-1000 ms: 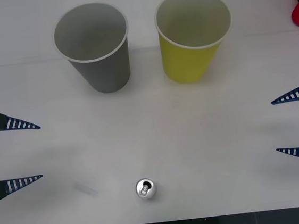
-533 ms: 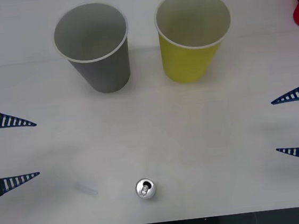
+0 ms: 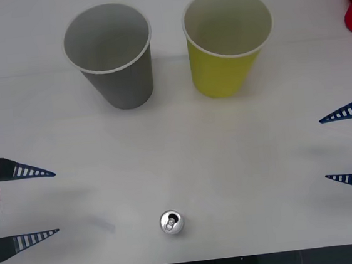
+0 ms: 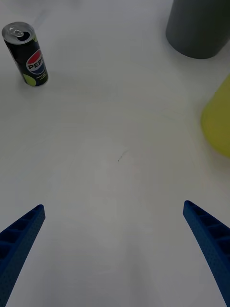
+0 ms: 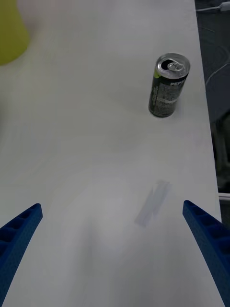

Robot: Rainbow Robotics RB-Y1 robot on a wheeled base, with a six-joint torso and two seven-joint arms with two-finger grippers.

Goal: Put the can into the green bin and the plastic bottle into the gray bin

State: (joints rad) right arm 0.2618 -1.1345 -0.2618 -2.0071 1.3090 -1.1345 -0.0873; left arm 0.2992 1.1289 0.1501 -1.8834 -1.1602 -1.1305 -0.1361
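Table [image 3: 184, 150]: white, flat; carries two bins at the far side and one can at the near edge.
Can [image 3: 171, 222]: upright, silver pull-tab top up, dark label; stands alone near the table's front edge, about midway between the arms; touched by neither gripper; well apart from both bins.
Gray bin [image 3: 112, 53]: upright, white rim, mouth open; far left of centre.
Green bin [image 3: 226, 39]: yellow-green, upright, pale rim; just beside the gray bin, on its right, not touching.
Left gripper [image 3: 35, 205]: fingers spread wide, holding nothing; well above the table's left side, to the can's left.
Right gripper [image 3: 344, 147]: fingers spread wide, holding nothing; at the table's right edge.
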